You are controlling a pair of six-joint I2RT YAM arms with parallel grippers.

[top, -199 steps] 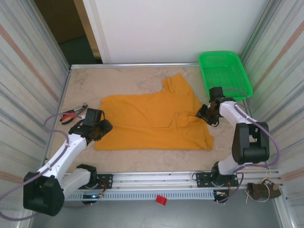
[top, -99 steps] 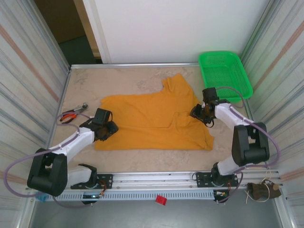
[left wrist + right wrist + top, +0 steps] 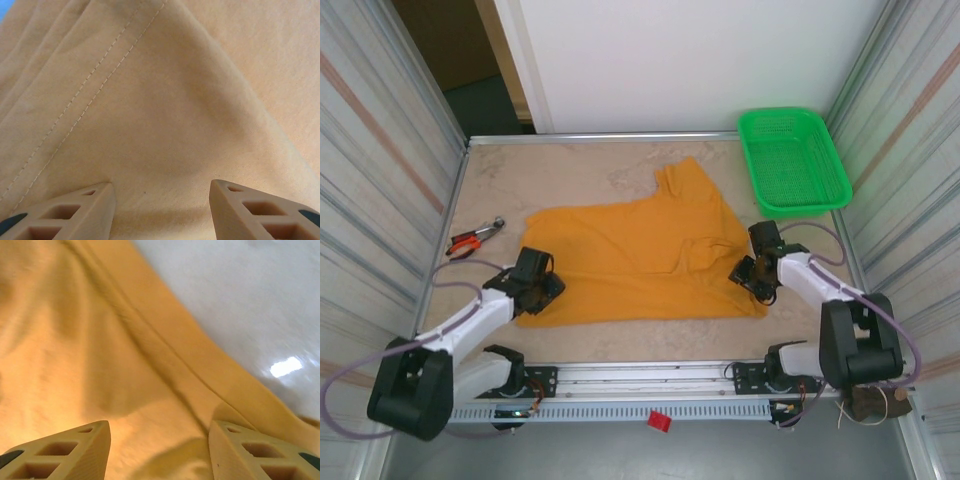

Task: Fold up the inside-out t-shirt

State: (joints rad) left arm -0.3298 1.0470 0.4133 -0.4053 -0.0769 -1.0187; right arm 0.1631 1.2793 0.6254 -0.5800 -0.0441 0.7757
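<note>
- left gripper (image 3: 534, 288) sits on the shirt (image 3: 640, 255) at its 8 o'clock corner, fingers spread wide over the cloth
- right gripper (image 3: 750, 274), same deal at 4 o'clock, wide
- shirt lies flat mid table (image 3: 560, 170)
- pliers (image 3: 472, 240) at 9 o'clock, basket (image 3: 790, 160) at 1 o'clock

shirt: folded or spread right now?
Spread. The t-shirt lies as one wide sheet across the table, one sleeve sticking out on the far side; just a small crease on its right part.

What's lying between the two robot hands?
In the top camera view, the mustard orange-yellow cotton t-shirt lies spread out between the left gripper and the right gripper.
</note>
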